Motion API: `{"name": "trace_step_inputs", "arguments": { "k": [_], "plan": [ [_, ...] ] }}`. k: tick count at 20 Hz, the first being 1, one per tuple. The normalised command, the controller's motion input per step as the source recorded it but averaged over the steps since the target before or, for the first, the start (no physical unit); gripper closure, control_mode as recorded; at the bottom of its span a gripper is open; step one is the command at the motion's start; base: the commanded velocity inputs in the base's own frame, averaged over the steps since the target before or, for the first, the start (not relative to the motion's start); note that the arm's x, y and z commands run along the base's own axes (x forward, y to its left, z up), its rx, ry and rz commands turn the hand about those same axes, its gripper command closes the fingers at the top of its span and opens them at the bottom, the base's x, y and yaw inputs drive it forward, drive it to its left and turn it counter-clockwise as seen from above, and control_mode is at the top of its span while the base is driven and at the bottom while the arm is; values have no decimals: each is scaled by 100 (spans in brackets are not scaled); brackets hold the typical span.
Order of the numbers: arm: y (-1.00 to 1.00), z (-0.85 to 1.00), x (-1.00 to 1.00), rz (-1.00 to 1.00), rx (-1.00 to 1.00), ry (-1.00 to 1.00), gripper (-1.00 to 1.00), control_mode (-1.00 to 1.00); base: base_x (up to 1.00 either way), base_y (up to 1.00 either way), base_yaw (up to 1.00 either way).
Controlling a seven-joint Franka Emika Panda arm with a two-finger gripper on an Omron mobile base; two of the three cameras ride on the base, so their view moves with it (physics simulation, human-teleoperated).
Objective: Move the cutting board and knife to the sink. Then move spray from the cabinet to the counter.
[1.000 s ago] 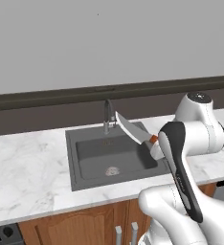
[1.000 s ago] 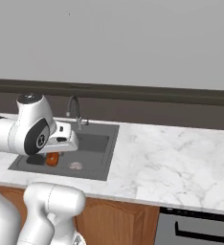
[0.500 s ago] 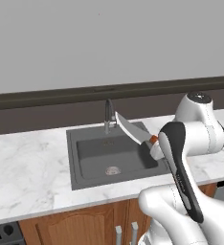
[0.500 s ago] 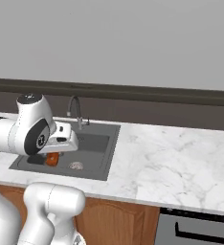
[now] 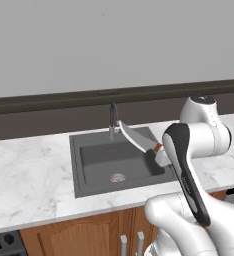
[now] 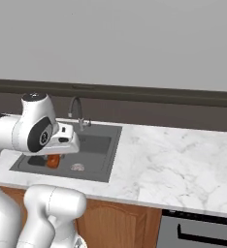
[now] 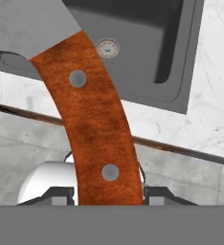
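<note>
My gripper [image 7: 106,194] is shut on the knife [image 7: 92,129], gripping the lower end of its curved reddish-brown handle. The knife [image 5: 136,139] hangs over the right side of the dark grey sink [image 5: 96,160], silver blade pointing up and back toward the faucet [image 5: 112,117]. From the right, the handle [image 6: 53,161] shows below my hand [image 6: 50,157], just above the basin [image 6: 93,145]. The drain [image 7: 107,48] lies beyond the handle in the hand view. White marble counter [image 5: 29,175] surrounds the sink. The cutting board and spray are out of view.
A long stretch of marble counter [image 6: 169,164] runs right of the sink. Wooden cabinet doors with grey handles [image 5: 131,242] sit below. An oven front [image 6: 198,232] is at lower right. A dark backsplash [image 5: 49,117] runs behind the faucet [image 6: 75,109].
</note>
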Motion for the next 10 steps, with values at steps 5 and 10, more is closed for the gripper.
{"name": "trace_step_inputs", "arguments": {
  "k": [5, 10],
  "plan": [
    [0, -5, 21, 0, -1, 18, 100, -100, 0, 0, 0],
    [1, -19, 28, 3, -6, 2, 100, -100, 0, 0, 0]
  ]
}}
